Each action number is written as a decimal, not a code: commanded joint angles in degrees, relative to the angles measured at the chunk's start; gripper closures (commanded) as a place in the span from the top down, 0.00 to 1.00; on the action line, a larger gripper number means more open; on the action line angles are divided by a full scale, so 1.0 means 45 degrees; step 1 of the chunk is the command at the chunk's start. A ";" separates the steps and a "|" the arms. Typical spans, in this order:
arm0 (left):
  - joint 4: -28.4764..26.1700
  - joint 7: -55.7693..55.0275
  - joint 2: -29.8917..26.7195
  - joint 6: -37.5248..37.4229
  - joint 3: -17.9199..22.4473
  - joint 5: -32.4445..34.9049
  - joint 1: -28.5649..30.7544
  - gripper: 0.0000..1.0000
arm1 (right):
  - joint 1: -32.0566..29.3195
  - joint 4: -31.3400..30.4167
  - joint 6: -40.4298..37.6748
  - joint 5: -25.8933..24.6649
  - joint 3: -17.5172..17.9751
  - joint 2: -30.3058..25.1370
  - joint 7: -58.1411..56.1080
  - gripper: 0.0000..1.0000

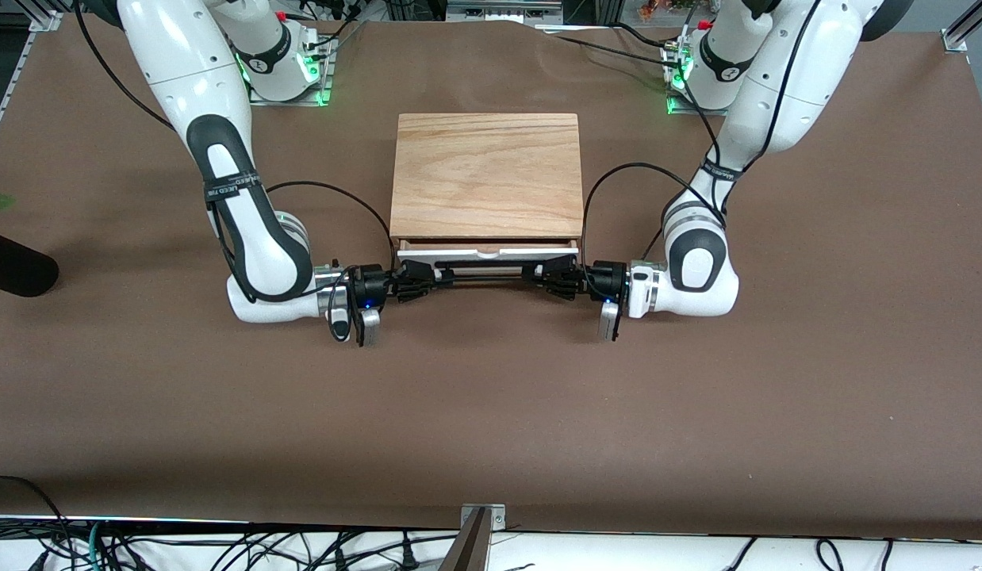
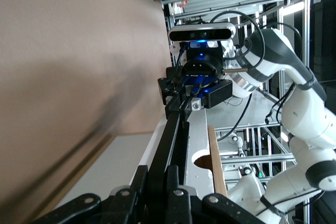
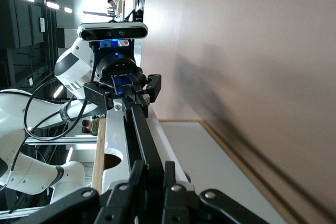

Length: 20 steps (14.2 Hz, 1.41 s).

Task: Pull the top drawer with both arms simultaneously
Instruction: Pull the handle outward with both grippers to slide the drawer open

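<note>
The long black wire bar handle (image 1: 487, 274) of the shallow white-fronted top drawer (image 1: 487, 253) runs lengthwise between the arms — right gripper (image 1: 416, 281) and left gripper (image 1: 553, 279) each clamp one end, so the pull goes toward the front camera.

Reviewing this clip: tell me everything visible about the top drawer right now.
The top drawer is shallow and wide, with a white front panel with a half-round notch in its top edge and a long black bar handle running along it. It sits under the cabinet's oak-grain top, pulled out only a sliver, showing a thin strip of brown wood. The left gripper and right gripper are each shut on an end of the handle.
</note>
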 commanded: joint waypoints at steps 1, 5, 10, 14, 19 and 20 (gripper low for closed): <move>0.1883 -0.0895 0.1071 0.0011 0.0329 -0.0026 -0.0054 0.02 | -0.0384 0.2384 0.0113 0.0568 0.0020 0.1395 0.0396 0.02; 0.4169 -0.2886 0.2087 0.0011 0.0915 0.0969 -0.0054 0.02 | -0.0541 0.3264 0.0406 0.0667 0.0020 0.1924 0.0396 0.02; 0.6534 -0.3846 0.3435 0.0011 0.1365 0.1029 -0.0074 0.02 | -0.0639 0.3833 0.0582 0.0764 0.0020 0.2237 0.0396 0.03; 0.7202 -0.4121 0.3847 0.0206 0.1385 0.1029 -0.0113 0.03 | -0.0619 0.3794 0.0563 0.0746 0.0020 0.2237 0.0145 1.00; 0.6987 -0.4063 0.3711 0.0206 0.1366 0.1049 -0.0152 1.00 | -0.0658 0.3813 0.0427 0.0687 0.0000 0.2101 0.0240 1.00; 0.6987 -0.4120 0.3653 0.0206 0.1346 0.1029 -0.0152 1.00 | -0.0755 0.3813 0.0407 0.0571 0.0000 0.2081 0.0279 1.00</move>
